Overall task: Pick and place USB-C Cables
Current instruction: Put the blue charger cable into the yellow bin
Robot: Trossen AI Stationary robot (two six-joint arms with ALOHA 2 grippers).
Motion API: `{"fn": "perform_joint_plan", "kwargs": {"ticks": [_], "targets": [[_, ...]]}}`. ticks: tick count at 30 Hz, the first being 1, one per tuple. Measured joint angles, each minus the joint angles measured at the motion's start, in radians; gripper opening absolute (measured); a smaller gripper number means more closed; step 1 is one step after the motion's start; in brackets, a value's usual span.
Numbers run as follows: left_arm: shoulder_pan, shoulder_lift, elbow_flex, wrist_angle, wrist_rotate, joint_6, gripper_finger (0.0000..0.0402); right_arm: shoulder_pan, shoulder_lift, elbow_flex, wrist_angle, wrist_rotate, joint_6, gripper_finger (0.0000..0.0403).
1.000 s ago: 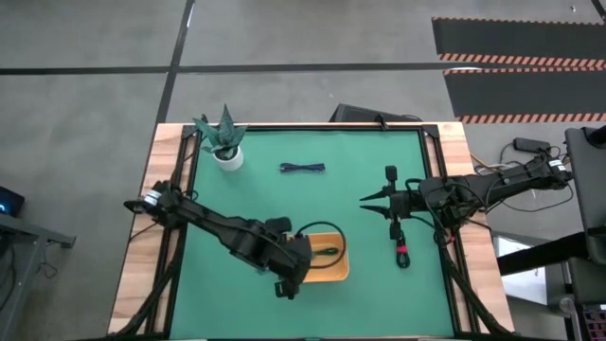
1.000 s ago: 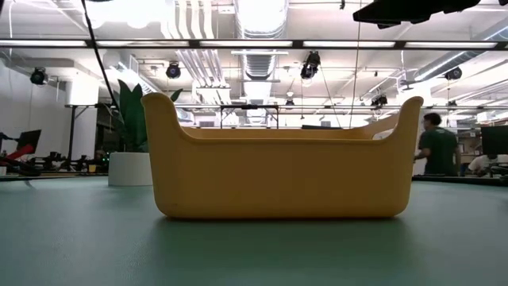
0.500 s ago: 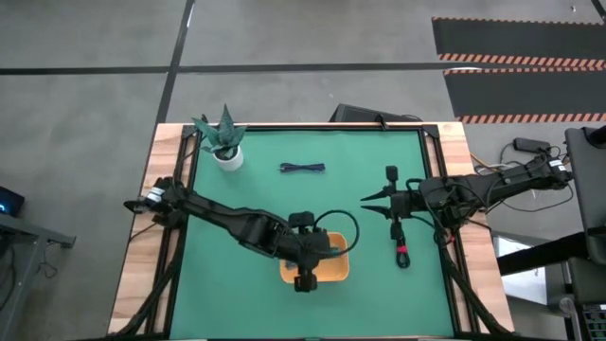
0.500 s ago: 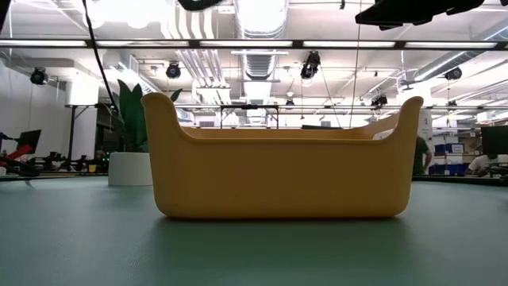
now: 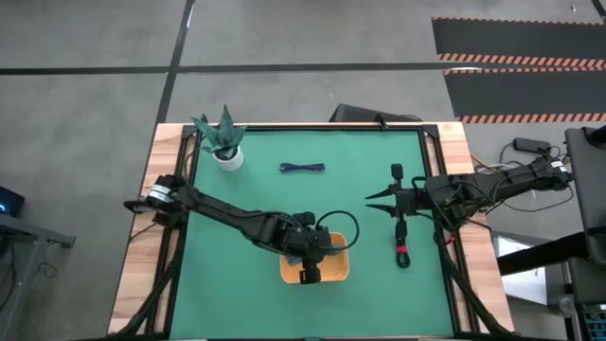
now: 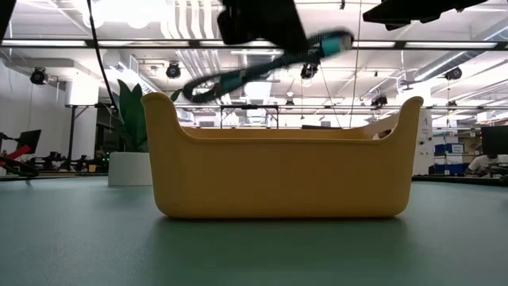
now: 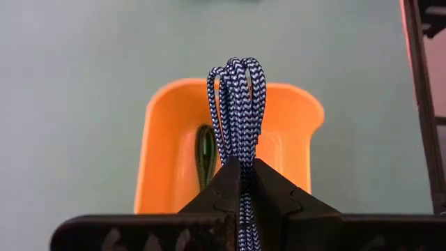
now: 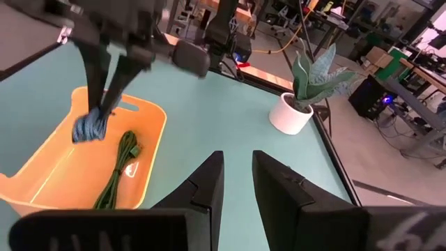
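The left gripper [image 7: 242,183] hung over the orange tray [image 7: 164,118], jaws clenched on the limp, blue-and-white cable [image 7: 238,97] mid-bundle, loops flopping beyond them. Right gripper [image 8: 237,174] waited, parted.

This is a robotics lab or workshop. Above the green tabletop [image 6: 79,238], the low view shows exposed ducts [image 6: 262,59], pipes and strip lights [image 6: 262,16]. The right wrist view shows cluttered benches [image 8: 411,77] around 2 o'clock, with what may be monitors. The high view shows a concrete floor [image 5: 85,85] and striped hazard mats [image 5: 516,80] at 1 o'clock.
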Motion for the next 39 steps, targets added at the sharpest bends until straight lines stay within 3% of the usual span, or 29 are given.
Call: {"fn": "perform_joint_plan", "kwargs": {"ticks": [20,39], "targets": [[0.021,0.0,-0.208,0.242,0.036,-0.002,0.0004,0.0,0.0,-0.002,0.0,0.0,0.002,0.0068],[0.033,0.0,-0.29,0.343,0.095,-0.055,0.0004,0.0,0.001,-0.002,0.0,0.0,0.008,0.0068]]}}
